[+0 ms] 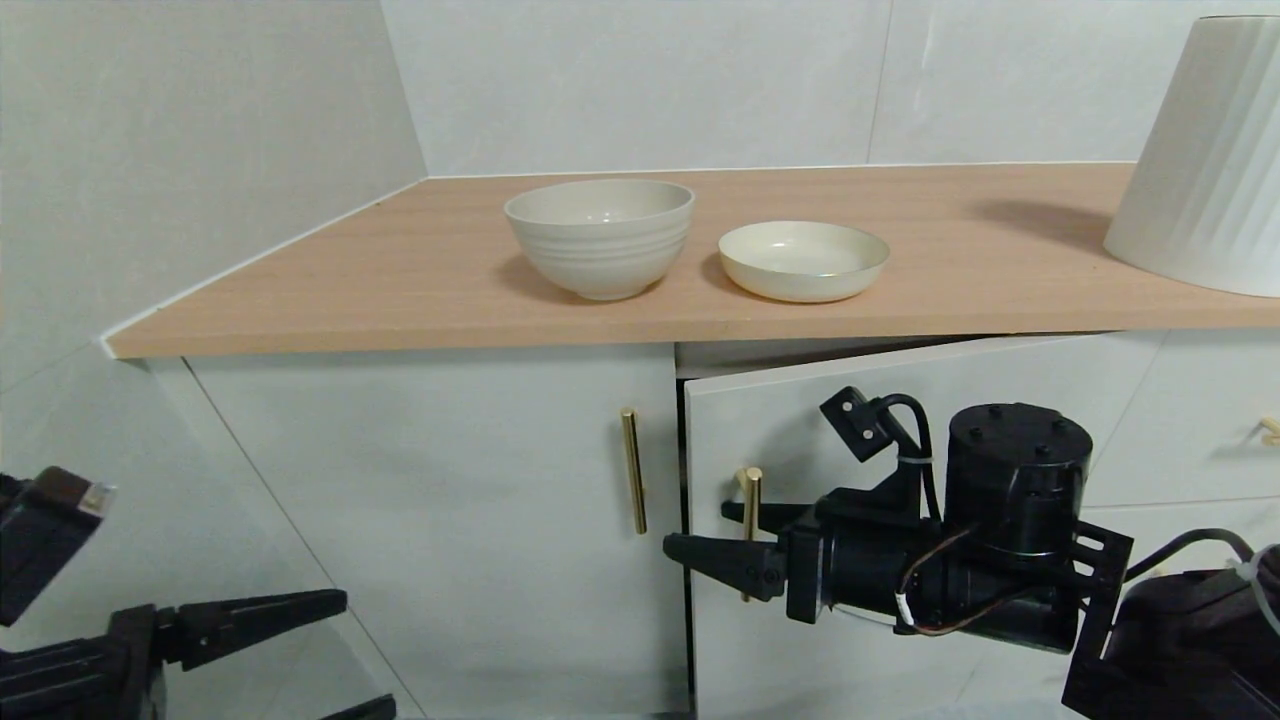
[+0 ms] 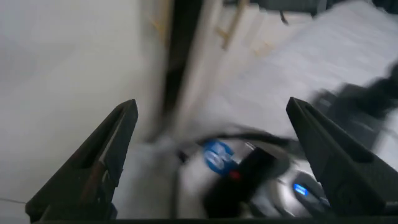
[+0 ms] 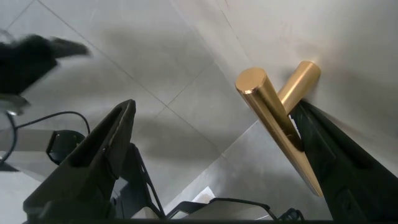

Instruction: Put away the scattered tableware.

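A cream ribbed bowl and a shallow cream dish stand side by side on the wooden countertop. Below it, the right cabinet door hangs slightly ajar. My right gripper is open at that door's brass handle, one finger on each side of the bar. In the right wrist view the brass handle lies against one finger, with the right gripper spread wide. My left gripper is open and empty low at the left, away from the cabinet; the left wrist view shows that gripper over the floor.
A white pleated lampshade stands on the counter at the right. The left cabinet door is closed, with its own brass handle. Tiled walls enclose the counter at the back and the left.
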